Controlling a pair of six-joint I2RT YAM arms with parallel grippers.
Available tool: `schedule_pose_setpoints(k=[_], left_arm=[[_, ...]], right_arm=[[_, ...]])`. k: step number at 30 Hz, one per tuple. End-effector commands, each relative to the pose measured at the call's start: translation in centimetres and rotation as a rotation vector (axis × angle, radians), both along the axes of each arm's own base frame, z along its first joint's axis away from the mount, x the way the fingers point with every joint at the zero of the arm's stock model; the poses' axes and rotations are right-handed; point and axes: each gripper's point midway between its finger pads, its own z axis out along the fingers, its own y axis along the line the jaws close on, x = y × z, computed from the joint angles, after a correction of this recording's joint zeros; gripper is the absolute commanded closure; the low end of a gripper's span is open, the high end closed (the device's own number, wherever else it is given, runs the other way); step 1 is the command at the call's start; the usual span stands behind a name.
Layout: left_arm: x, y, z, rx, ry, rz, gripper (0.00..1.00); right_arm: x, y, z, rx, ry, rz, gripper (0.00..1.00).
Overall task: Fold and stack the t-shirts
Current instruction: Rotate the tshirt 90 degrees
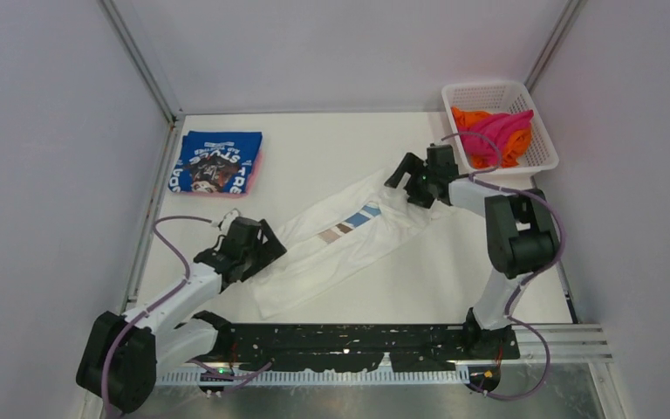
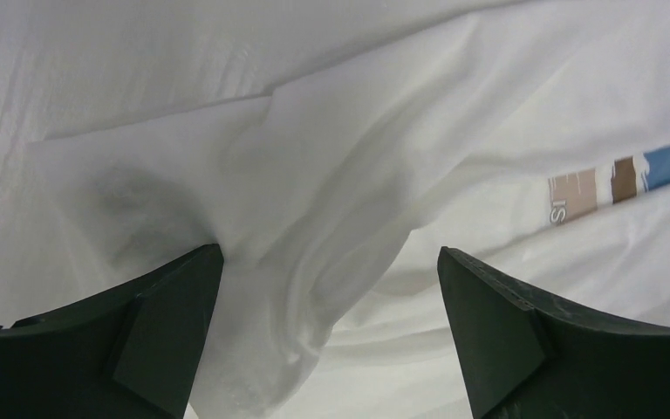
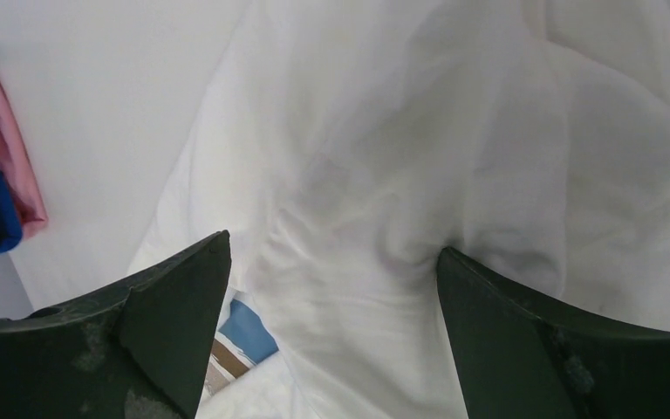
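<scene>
white t-shirt: diagonal mid-table, narrow strip
left gripper: near-left end, jaws wide, nothing gripped
right gripper: far-right end, jaws wide, empty
tip: pinch all layers at 2 ends, fold evenly

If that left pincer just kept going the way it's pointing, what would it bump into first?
The white shirt. A bunched fold of it lies right inside the open left pincer, and seems to touch one side, though depth is hard to judge.
</scene>
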Motion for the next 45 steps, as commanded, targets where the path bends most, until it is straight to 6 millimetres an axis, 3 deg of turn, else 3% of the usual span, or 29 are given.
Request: schedule_pose_setpoints(k=[1,2,3,4,5,7,8,9,10,13,16,21,25,27,29,32,33,34,35,36,37,38,39,40,41,42,43,44,45], left_arm=[[-3.7,0.0,-2.1,-0.005,0.065,0.053,0.00],[-4.0,-0.2,-2.0,-0.010,0.056,0.051,0.00],[-4.4,-0.6,-2.0,-0.014,0.047,0.041,0.00],[-4.8,-0.9,-2.0,-0.018,0.041,0.037,0.00],[-5.2,-1.3,-2.1,-0.025,0.037,0.027,0.00],[-6.2,-2.0,-2.5,-0.038,0.038,0.007,0.00],[-6.6,-2.1,-2.8,-0.038,0.043,-0.002,0.00],[-7.0,-2.4,-3.1,-0.036,0.048,-0.013,0.00],[-7.4,-2.6,-3.3,-0.033,0.052,-0.024,0.00],[-8.2,-4.1,-3.3,-0.024,0.047,-0.089,0.01],[-9.4,-6.1,-3.1,-0.003,0.058,-0.186,0.00],[-10.4,-8.3,-1.6,0.049,0.046,-0.300,0.00],[-10.9,-9.2,-0.4,0.052,0.025,-0.356,0.00],[-11.3,-8.5,-0.5,0.066,0.040,-0.348,0.00],[-11.6,-7.0,-0.4,0.113,0.047,-0.333,0.00],[-11.5,-4.4,0.5,0.199,0.027,-0.318,0.00],[-11.4,-4.0,1.2,0.208,0.008,-0.324,0.00],[-11.3,-3.8,1.7,0.216,-0.007,-0.335,0.00],[-11.1,-4.0,2.5,0.206,-0.034,-0.359,0.00],[-11.0,-4.2,3.1,0.195,-0.059,-0.383,0.00],[-10.7,-4.6,3.7,0.182,-0.084,-0.406,0.00],[-10.5,-5.1,4.3,0.170,-0.114,-0.438,0.00],[-10.3,-5.6,4.7,0.160,-0.140,-0.463,0.00],[-10.0,-6.1,5.0,0.149,-0.168,-0.487,0.01],[-9.7,-6.9,5.3,0.133,-0.194,-0.516,0.00],[-9.6,-7.7,5.6,0.119,-0.215,-0.562,0.00],[-9.6,-8.7,5.8,0.110,-0.235,-0.626,0.00],[-9.8,-9.8,6.0,0.081,-0.240,-0.677,0.00],[-9.9,-10.5,5.9,0.068,-0.240,-0.710,0.00]], right_arm=[[3.7,2.5,-2.3,0.037,0.078,0.086,0.05],[5.9,3.2,-1.9,0.044,0.059,0.093,0.05],[6.1,3.7,-3.2,0.045,0.102,0.106,0.05],[8.5,4.4,-1.3,0.057,0.050,0.116,0.04],[8.6,4.7,-2.7,0.053,0.092,0.131,0.05],[12.6,6.2,-0.2,0.045,0.013,0.172,0.05],[12.6,6.4,-0.6,0.030,0.041,0.189,0.05],[14.8,7.3,0.3,0.007,-0.010,0.223,0.05],[14.8,7.6,-0.1,-0.022,0.006,0.256,0.05],[18.4,9.2,0.4,-0.043,-0.045,0.299,0.05],[19.6,10.6,-0.6,-0.051,-0.058,0.332,0.05],[20.7,13.2,0.9,-0.010,-0.138,0.369,0.05],[22.7,13.9,4.7,-0.008,-0.259,0.357,0.05],[23.3,14.3,7.5,-0.003,-0.334,0.358,0.05],[23.0,14.5,11.2,-0.036,-0.409,0.373,0.05],[21.9,14.1,13.6,-0.135,-0.446,0.397,0.05],[21.1,14.0,15.3,-0.174,-0.468,0.405,0.05],[20.4,13.8,14.8,-0.192,-0.447,0.410,0.05],[19.5,13.8,16.5,-0.205,-0.466,0.414,0.05],[18.5,13.6,15.0,-0.219,-0.422,0.422,0.05],[17.3,14.0,16.6,-0.220,-0.442,0.433,0.05],[16.1,13.9,14.7,-0.235,-0.390,0.448,0.05],[14.8,14.3,15.7,-0.249,-0.395,0.455,0.05],[13.4,14.1,13.6,-0.274,-0.340,0.463,0.04],[11.9,14.9,14.5,-0.274,-0.346,0.479,0.05],[9.9,15.2,12.1,-0.288,-0.283,0.488,0.05],[8.9,15.3,12.7,-0.282,-0.288,0.479,0.05],[7.0,15.5,10.5,-0.283,-0.229,0.478,0.05],[6.3,15.7,11.2,-0.268,-0.249,0.469,0.05]])
